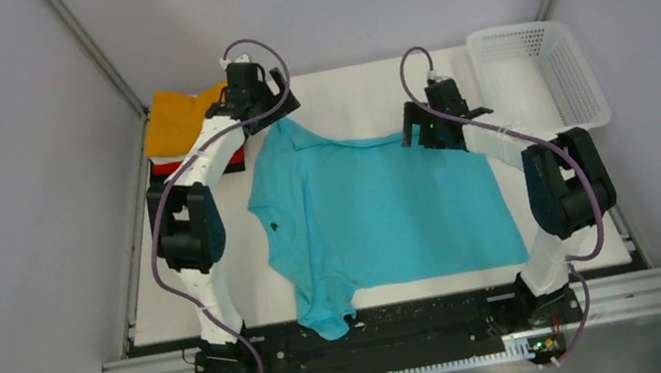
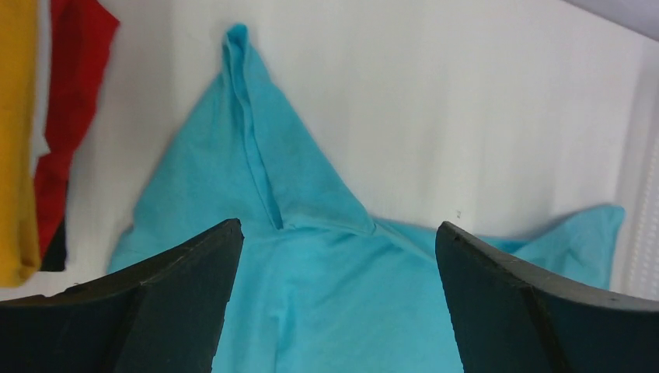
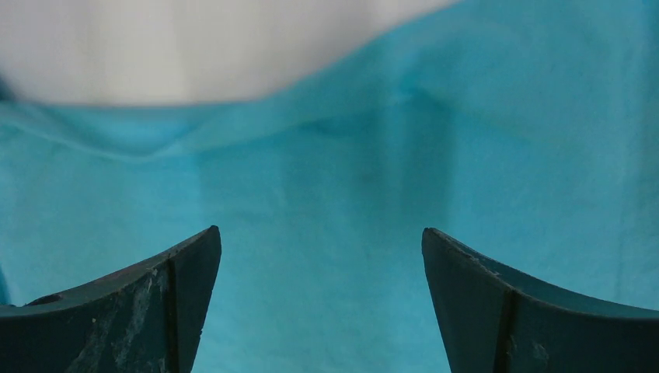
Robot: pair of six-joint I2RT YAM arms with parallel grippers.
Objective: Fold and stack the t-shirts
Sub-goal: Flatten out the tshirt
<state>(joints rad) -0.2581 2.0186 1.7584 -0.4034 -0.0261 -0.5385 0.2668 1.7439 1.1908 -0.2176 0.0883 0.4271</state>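
A turquoise t-shirt lies spread on the white table, one sleeve hanging over the near edge and a peaked corner at the far left. My left gripper hovers open above that far left corner; the cloth shows between its spread jaws. My right gripper is open over the shirt's far edge, with flat turquoise cloth beneath its jaws. A stack of folded t-shirts sits at the far left, orange on top, red and black below.
A white perforated basket stands at the far right of the table. Grey walls enclose the table on both sides and at the back. A black strip and metal rails run along the near edge by the arm bases.
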